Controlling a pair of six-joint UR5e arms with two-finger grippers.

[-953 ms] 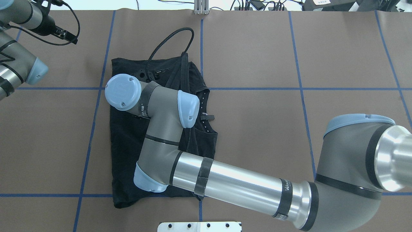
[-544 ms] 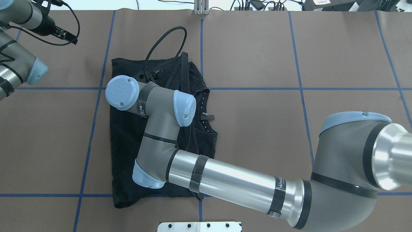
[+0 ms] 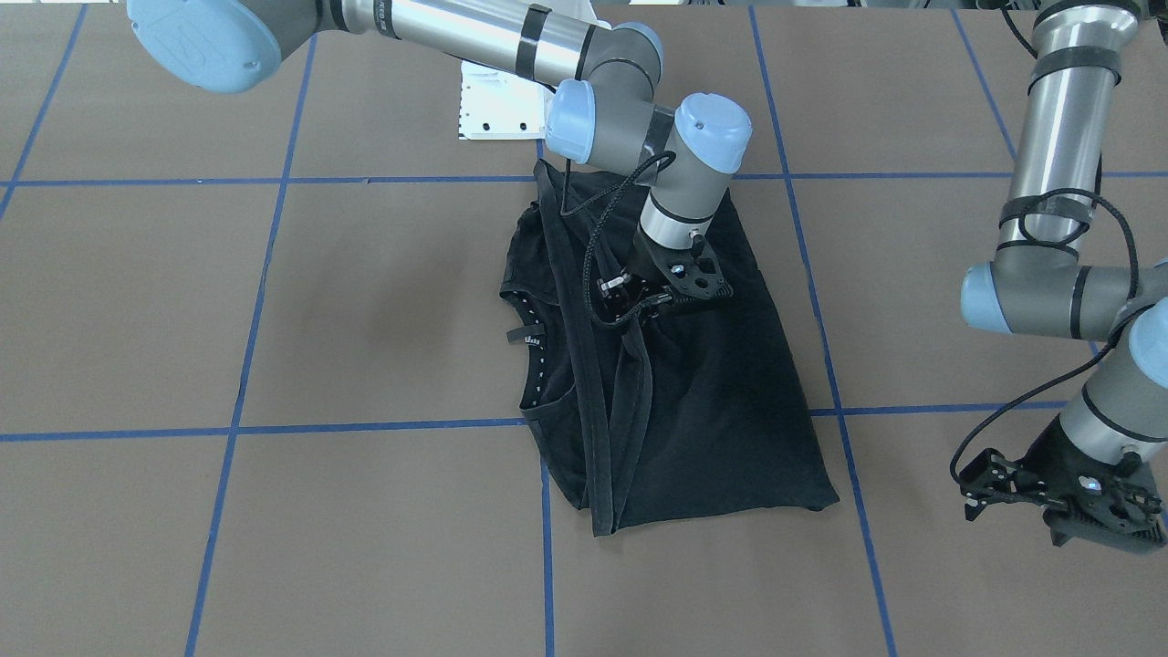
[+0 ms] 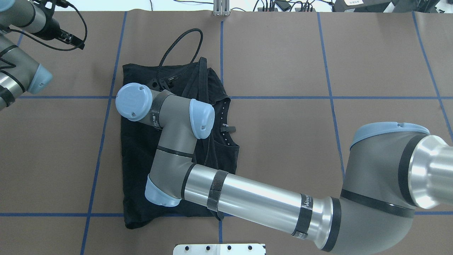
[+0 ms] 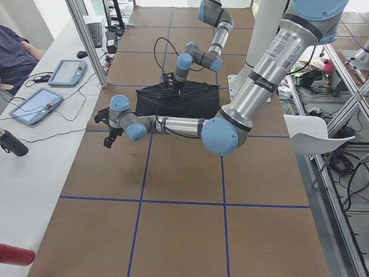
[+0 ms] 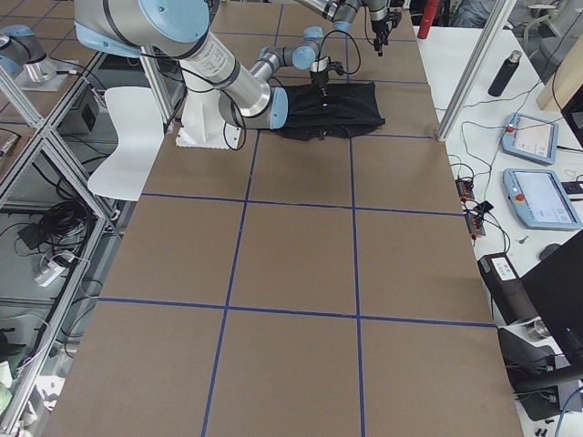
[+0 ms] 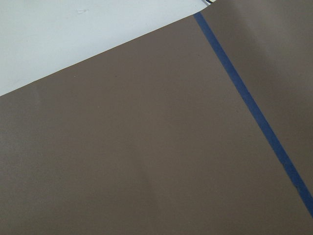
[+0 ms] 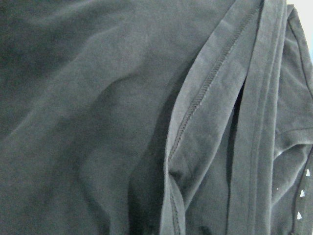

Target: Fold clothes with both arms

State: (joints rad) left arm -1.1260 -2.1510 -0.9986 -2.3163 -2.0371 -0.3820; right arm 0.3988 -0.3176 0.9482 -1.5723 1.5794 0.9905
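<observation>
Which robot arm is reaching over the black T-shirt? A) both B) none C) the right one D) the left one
C: the right gripper is down over the black T-shirt, while the left gripper is off to the side, over the brown table cover.

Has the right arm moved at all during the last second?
Yes, slightly. In the overhead view the lowest blue joint cap of the right arm has drifted left and up, away from the near blue tape line.
</observation>
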